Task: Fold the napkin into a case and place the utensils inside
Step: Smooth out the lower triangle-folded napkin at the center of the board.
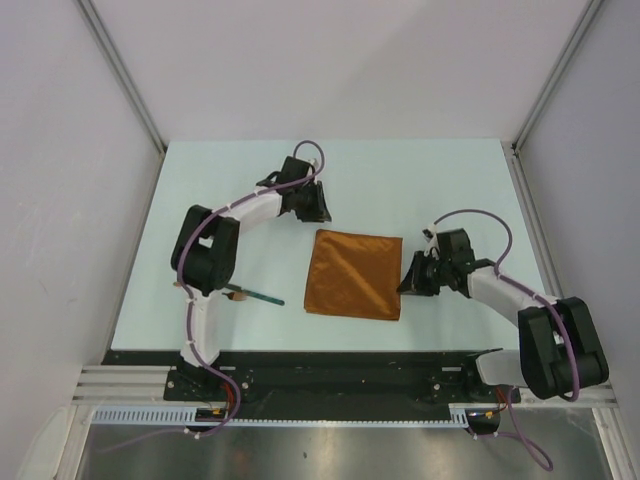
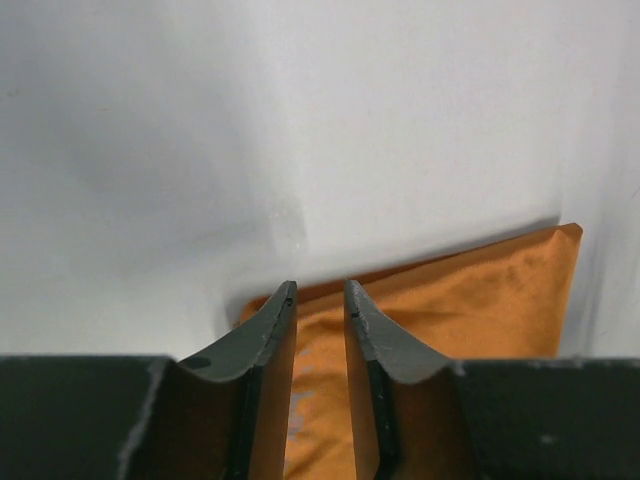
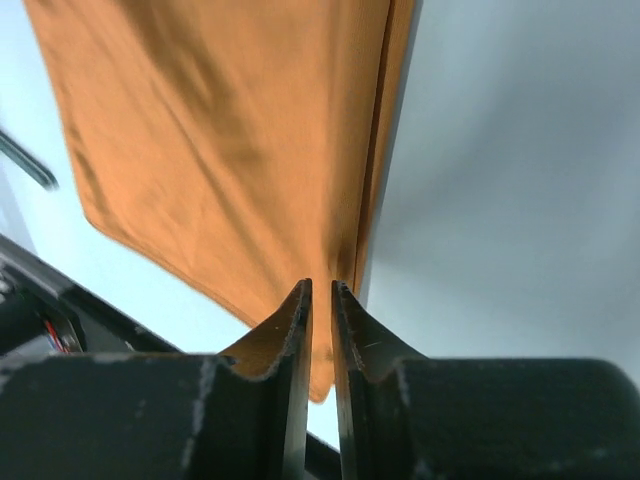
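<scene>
The napkin (image 1: 355,275) lies flat, about square. The left pincer (image 1: 318,215) is released at 11. I cannot tell whether the right pincer (image 1: 406,280), at 3, is grasping.

This is a robot lab, a test cell and no dining room. A left arm (image 1: 205,262) and a right arm (image 1: 548,322), white and black, are bolted by a metal rail (image 1: 120,385) at the near edge of a pale table (image 1: 400,180), with purple cables (image 1: 470,212) looping off them. White panels (image 1: 340,70) held in aluminium posts (image 1: 122,75) wall it in beyond the grippers. A napkin (image 1: 353,273) lies between the left gripper (image 1: 316,215) and the right gripper (image 1: 405,280) like a test piece.
</scene>
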{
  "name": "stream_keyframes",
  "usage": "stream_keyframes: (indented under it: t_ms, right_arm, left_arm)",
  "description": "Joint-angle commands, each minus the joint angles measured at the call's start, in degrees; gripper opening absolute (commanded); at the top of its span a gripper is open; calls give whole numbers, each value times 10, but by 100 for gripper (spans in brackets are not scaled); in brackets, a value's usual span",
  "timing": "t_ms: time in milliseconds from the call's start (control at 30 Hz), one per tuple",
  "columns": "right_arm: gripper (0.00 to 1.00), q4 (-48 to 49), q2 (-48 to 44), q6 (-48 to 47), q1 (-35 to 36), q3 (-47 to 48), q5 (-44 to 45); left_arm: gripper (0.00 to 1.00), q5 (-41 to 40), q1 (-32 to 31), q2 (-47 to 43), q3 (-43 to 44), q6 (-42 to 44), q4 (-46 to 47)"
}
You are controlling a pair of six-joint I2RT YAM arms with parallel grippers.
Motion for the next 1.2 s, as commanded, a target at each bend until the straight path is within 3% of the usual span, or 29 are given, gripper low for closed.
stream_keyframes:
  t_ms: [0, 333, 600, 667, 700, 733, 833, 1000, 1167]
  right_arm:
    - [17, -2, 26, -36, -49, 86, -7]
    - [17, 31, 182, -47, -75, 210, -26]
    - [16, 26, 277, -63, -76, 278, -1]
    - [21, 21, 281, -68, -74, 280, 5]
    - [27, 21, 283, -71, -73, 280, 16]
    - [39, 17, 285, -74, -72, 282, 20]
    - [45, 14, 287, -82, -72, 282, 26]
    - [46, 6, 280, -89, -74, 279, 34]
    - [39, 27, 320, -83, -75, 285, 18]
  left_arm:
    - [31, -12, -8, -81, -8, 15, -16]
    - [34, 71, -44, -268, -252, -51, 109]
    - [34, 52, -180, -338, -349, -70, 118]
    - [35, 54, -198, -353, -355, -78, 124]
    - [35, 53, -200, -356, -353, -78, 121]
    - [35, 52, -201, -359, -352, -73, 116]
    - [35, 49, -202, -359, -336, -60, 97]
    - [35, 57, -202, -353, -319, -61, 100]
    - [35, 71, -201, -344, -316, -67, 109]
